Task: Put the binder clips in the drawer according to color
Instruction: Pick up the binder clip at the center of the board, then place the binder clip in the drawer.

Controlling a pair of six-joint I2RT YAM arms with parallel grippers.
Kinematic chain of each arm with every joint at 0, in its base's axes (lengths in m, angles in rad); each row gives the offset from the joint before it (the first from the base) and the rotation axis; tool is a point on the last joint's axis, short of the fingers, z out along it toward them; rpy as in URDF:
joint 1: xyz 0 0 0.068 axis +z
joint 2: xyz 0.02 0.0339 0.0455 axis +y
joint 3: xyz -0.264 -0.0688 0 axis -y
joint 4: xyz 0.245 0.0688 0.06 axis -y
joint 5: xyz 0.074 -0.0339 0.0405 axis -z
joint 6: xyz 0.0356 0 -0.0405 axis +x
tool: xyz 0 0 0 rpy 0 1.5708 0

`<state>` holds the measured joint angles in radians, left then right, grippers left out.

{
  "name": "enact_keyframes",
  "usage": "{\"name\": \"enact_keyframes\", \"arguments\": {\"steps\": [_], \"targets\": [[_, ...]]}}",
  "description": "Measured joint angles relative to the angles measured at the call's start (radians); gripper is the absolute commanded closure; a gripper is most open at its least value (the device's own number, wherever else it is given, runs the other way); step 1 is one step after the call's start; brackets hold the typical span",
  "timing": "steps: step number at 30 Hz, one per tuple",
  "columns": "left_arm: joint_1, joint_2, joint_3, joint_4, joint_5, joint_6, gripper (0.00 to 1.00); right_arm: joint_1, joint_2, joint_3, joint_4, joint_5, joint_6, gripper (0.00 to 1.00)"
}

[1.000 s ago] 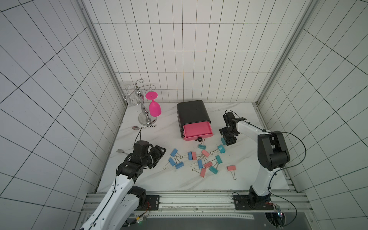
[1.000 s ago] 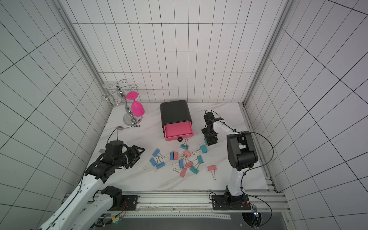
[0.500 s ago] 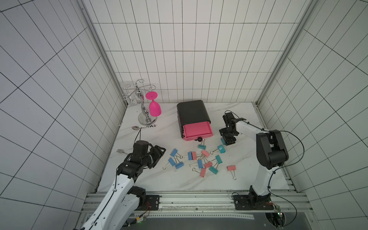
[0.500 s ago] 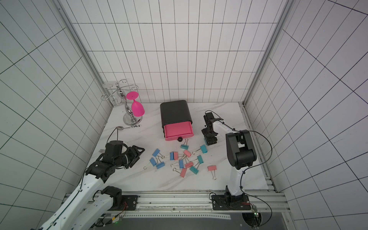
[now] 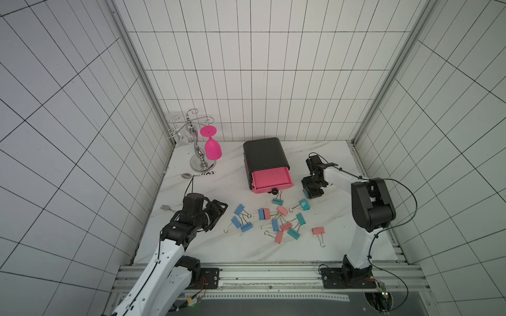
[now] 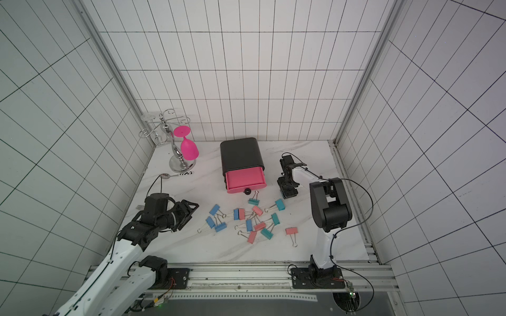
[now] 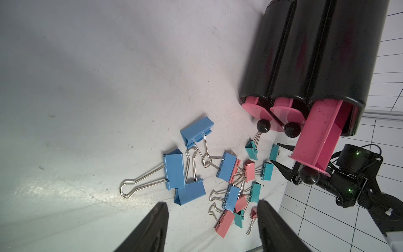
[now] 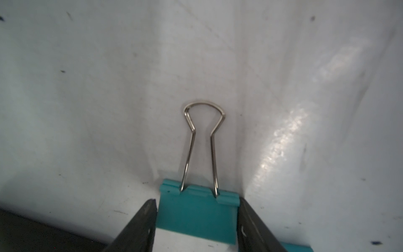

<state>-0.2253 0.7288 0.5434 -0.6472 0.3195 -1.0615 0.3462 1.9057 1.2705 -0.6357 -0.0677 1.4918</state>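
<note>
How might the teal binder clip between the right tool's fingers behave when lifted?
The teal clip probably stays stiff: folded metal body. Its wire handle may swing, being hinged. The right tool touches smooth painted sides, so it could slip.

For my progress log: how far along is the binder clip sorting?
Done: the top drawer is pulled open, apparently empty. In hand: the right hand brackets a teal clip lying on the table. To do: the other clips lie scattered; left hand open, empty.
</note>
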Motion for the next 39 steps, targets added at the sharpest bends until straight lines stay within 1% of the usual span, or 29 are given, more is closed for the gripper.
{"name": "enact_keyframes", "arguments": {"steps": [8,12,18,26,31,36,39], "targets": [[0.0,0.0,-0.003,0.0,0.0,0.0,0.32,0.0,-0.017,-0.023,0.022,-0.005,-0.006,0.53],[0.0,-0.002,-0.003,0.0,0.0,-0.001,0.32,0.0,-0.035,-0.035,0.021,-0.003,-0.033,0.54],[0.0,0.003,0.003,-0.001,0.0,0.0,0.32,0.0,-0.143,-0.042,0.001,0.016,-0.107,0.57],[0.0,0.071,0.108,-0.001,0.021,0.017,0.33,0.0,-0.323,-0.036,-0.029,0.042,-0.288,0.61],[0.0,0.119,0.176,-0.001,0.047,0.029,0.34,0.003,-0.376,0.009,-0.071,0.026,-0.413,0.62],[-0.003,0.138,0.21,-0.003,0.058,0.034,0.34,0.048,-0.395,0.096,-0.125,0.006,-0.529,0.63],[-0.011,0.142,0.23,-0.007,0.061,0.034,0.34,0.105,-0.395,0.151,-0.15,-0.001,-0.59,0.63]]}}
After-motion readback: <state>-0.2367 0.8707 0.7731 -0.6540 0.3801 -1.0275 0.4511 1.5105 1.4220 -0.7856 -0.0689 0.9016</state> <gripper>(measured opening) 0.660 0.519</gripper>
